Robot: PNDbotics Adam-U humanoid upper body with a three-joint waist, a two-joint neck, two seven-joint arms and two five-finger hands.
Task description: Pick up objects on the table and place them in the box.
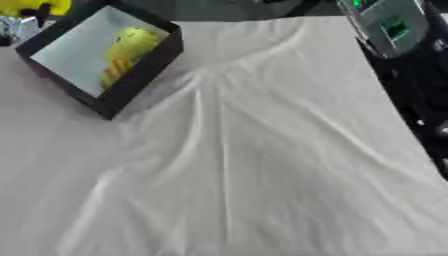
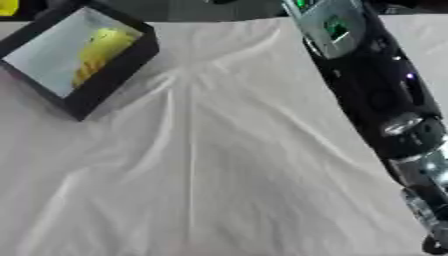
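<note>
A black-walled box [image 1: 131, 82] sits at the far left of the desk [image 1: 262, 165], turned so one corner points toward the robot. Its inside is pale blue-grey. In it lies a yellow object [image 1: 129, 50], long and rounded, bright yellow at its upper end and shading to orange-yellow with faint stripes lower down; its outline is too soft to say more of its shape. It rests against the box's near right wall, slanting from upper right to lower left.

The desk is covered by a white cloth [image 2: 201, 175] with long creases fanning out from a point near the box toward the near edge.

Another yellow thing [image 1: 31, 7] shows at the top left corner beyond the box, only partly in view.

The robot's right arm [image 2: 385, 105], black with silver joints and a grey panel with a green light at its upper end, runs down the right side. Neither hand shows in either view, so how far they are open cannot be told.
</note>
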